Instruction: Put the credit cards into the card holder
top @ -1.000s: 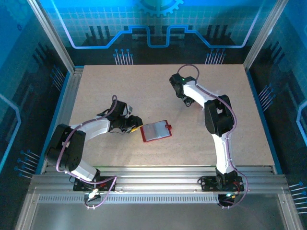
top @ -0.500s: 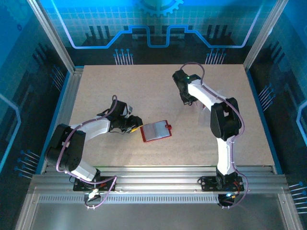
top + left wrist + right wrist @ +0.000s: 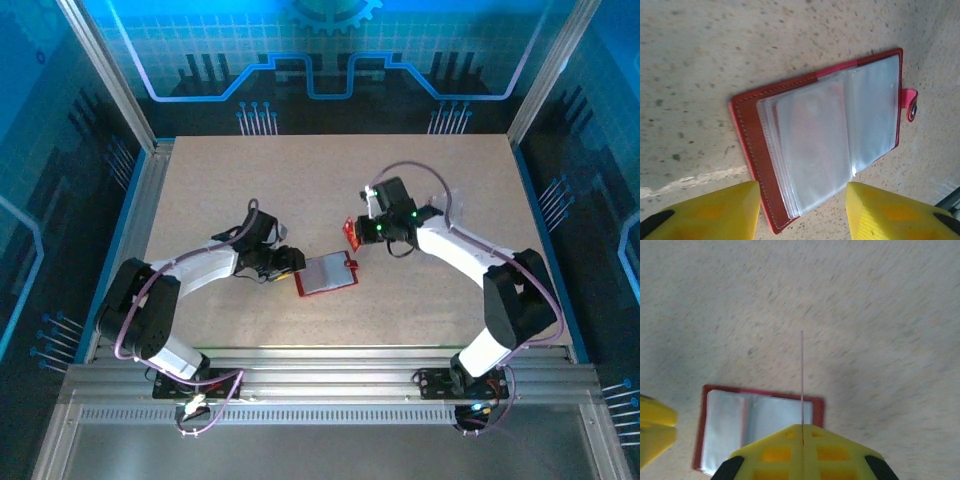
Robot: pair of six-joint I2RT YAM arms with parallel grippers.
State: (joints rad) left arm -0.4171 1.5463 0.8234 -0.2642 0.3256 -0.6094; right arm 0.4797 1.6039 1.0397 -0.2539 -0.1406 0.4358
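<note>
One credit card [image 3: 350, 233], clamped in right hand [image 3: 802, 437], now nears card holder [image 3: 326, 274]; left hand [image 3: 292, 263] parted.

Red card holder [image 3: 820, 145] on speckled beige table [image 3: 715, 50].

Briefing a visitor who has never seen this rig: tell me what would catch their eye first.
The red card holder lies open mid-table with its clear pockets facing up. The right gripper is shut on a red credit card, holding it close to the holder's clasp side. The left gripper sits open at the holder's left edge.
</note>
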